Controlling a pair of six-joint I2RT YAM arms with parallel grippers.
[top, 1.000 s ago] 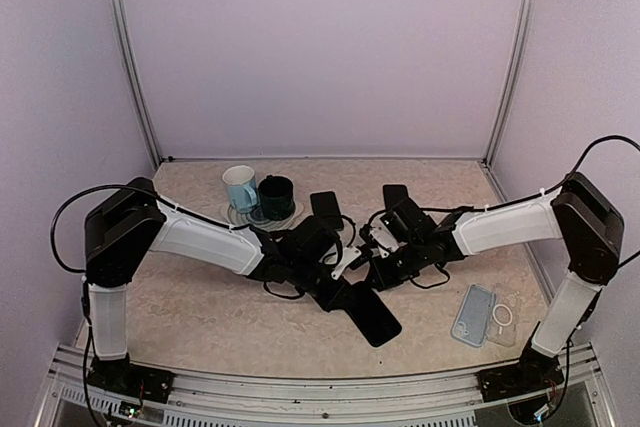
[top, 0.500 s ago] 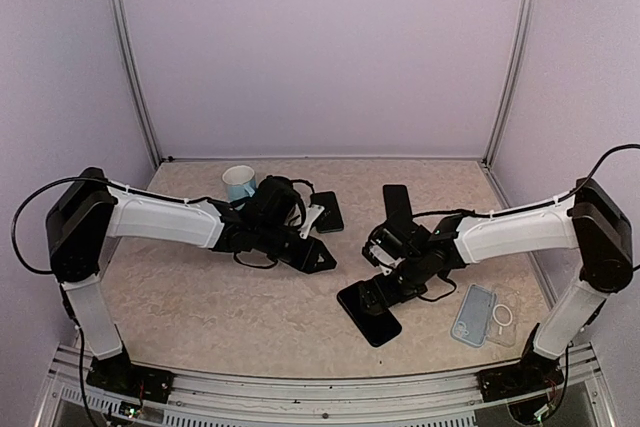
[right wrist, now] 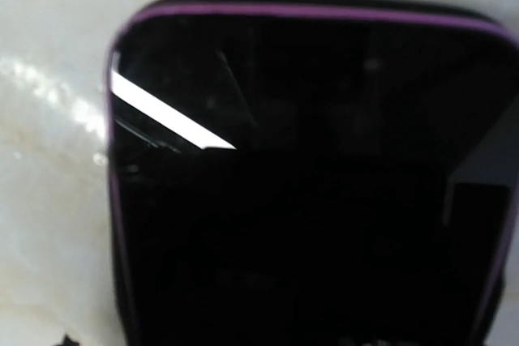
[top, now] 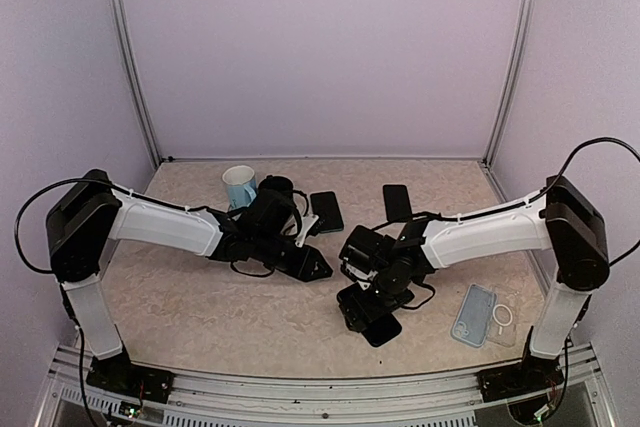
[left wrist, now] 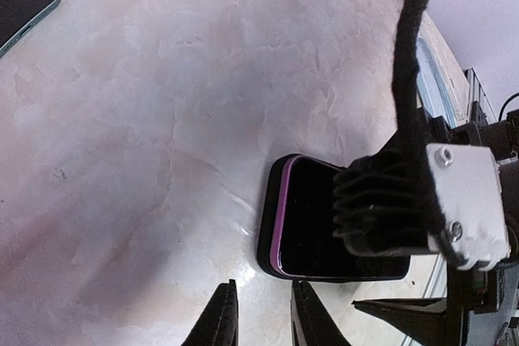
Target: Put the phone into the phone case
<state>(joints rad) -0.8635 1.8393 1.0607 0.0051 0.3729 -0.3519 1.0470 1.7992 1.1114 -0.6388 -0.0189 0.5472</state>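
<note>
- Left jaws: slightly parted and grasping nothing, poised over the worktop (left wrist: 146, 119) just short of the phone (left wrist: 308, 224).
- Right jaws: directly over the phone, which lies flat; wide open.
- Case (top: 500, 319): on the worktop's near right, well apart from the phone.

phone (top: 382, 330) left of case (top: 473, 314), mugs (top: 240, 185) behind

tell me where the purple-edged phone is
Top view: the phone lies flat on the table, front of centre, under the right pincer, clear case to its right.
</note>
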